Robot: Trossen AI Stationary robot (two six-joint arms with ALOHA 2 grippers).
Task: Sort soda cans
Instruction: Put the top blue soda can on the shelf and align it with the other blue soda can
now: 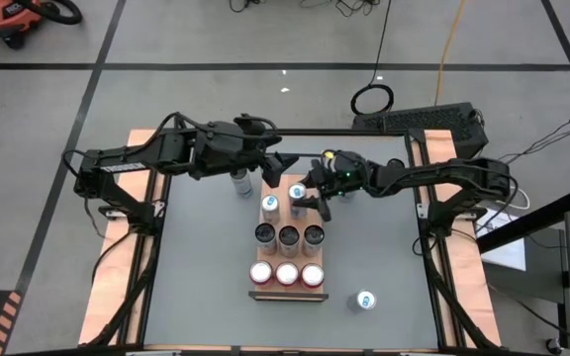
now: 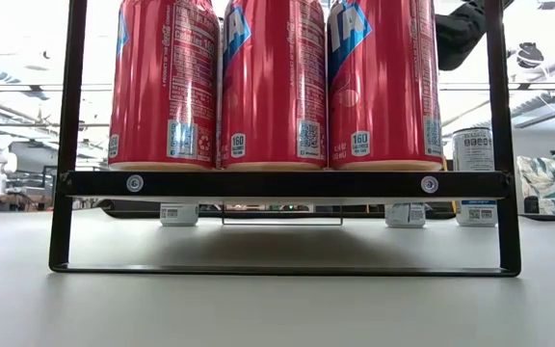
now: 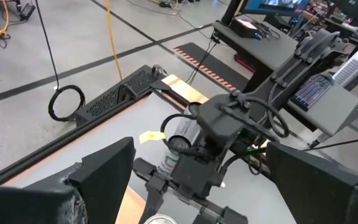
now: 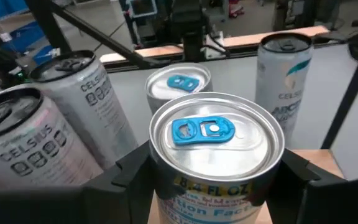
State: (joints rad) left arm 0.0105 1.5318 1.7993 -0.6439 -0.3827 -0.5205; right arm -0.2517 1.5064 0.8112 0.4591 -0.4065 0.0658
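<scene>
Silver-grey cans [image 4: 61, 118] beside the blue-tab can [image 4: 216, 149]: "CELSIUS" down the side, readable on two. A third grey can [image 4: 288, 81] behind the blue-tab can: partial "ARC…" lettering. Blue-tab can's own label: only "FL OZ" and "Fact…" fragments readable. Red cans [image 2: 274, 87] on the rack [image 2: 277, 183]: white "160 calories" boxes, QR codes; large letter "A" on blue.

Robotics lab, taped concrete floor [image 1: 216, 40], trailing cables [image 1: 374, 94], monitors [image 3: 272, 7]
</scene>
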